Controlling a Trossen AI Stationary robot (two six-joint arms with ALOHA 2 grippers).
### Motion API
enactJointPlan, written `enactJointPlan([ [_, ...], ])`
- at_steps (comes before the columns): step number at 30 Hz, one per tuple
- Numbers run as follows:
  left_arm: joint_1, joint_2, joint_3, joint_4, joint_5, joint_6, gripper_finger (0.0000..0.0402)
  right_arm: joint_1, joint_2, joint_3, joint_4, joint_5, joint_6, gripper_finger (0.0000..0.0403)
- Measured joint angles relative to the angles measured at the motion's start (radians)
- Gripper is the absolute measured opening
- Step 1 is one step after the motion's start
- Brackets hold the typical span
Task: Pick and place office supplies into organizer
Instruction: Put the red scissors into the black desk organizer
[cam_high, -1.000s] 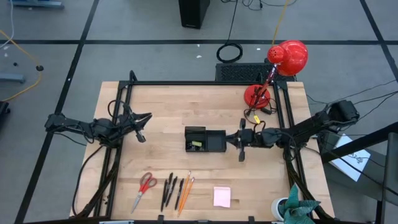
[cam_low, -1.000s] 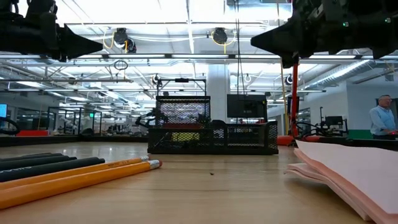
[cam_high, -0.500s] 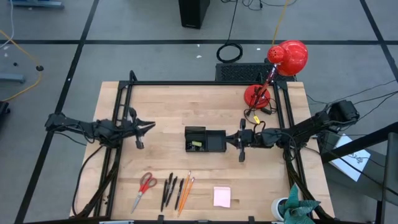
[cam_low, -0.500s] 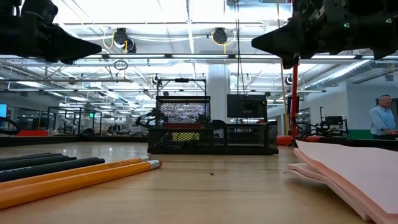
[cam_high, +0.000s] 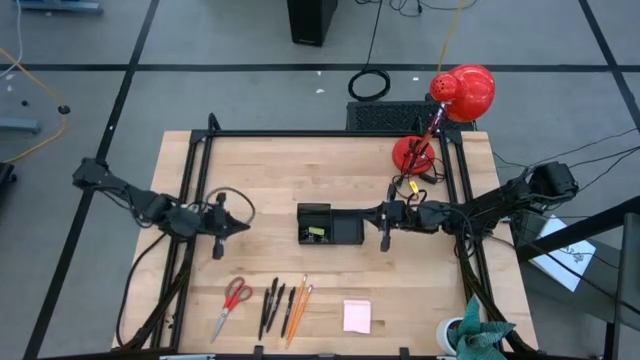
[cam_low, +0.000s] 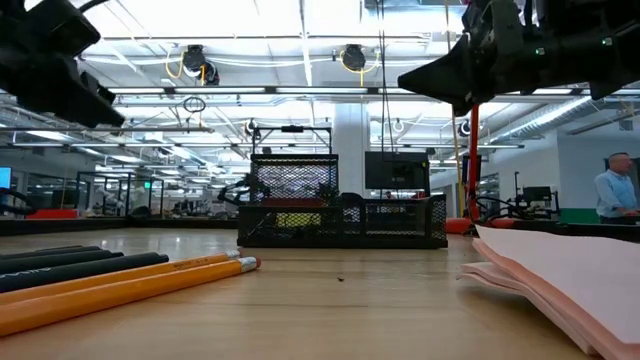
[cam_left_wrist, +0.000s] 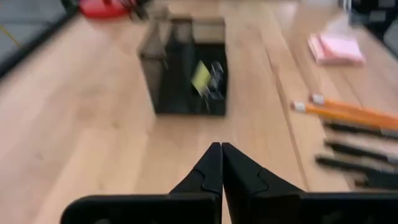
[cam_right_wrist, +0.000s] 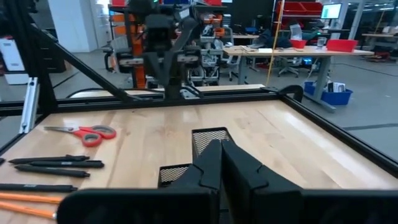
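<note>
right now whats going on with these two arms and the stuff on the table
Neither arm holds anything. The left end effector is shut and hovers left of the organizer; the right end effector is shut at the organizer's right end. The organizer already holds a small yellow item. The scissors, pens, pencils and sticky-note pad all lie along the table's near edge, not yet put away.

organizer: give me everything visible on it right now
The organizer is a small black mesh desk tray, rectangular, with several compartments; one end section stands taller. It sits upright and flat on the wooden table, near the middle, between the two arms. Inside lie a small yellow item and a dark clip-like piece. Nothing grips it; the right gripper hovers beside it.
</note>
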Motion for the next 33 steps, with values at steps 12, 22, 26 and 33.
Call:
enactJointPlan([
  [12,-0.129,0.444,0.071,0.047,0.093,-0.27,0.0003,0.0,0.0,0.001,0.0,0.0,-0.034,0.0004],
  [22,-0.311,0.733,0.377,-0.068,0.221,-0.339,0.0003,0.0,0.0,0.001,0.0,0.0,-0.037,0.0004],
  [26,-0.375,0.812,0.421,-0.084,0.064,-0.348,0.0023,0.0,0.0,0.001,0.0,0.0,-0.031,0.0004],
  [33,-0.392,0.867,0.424,-0.109,-0.014,-0.407,0.0074,0.001,0.0,0.001,-0.009,-0.001,-0.015,0.0004],
])
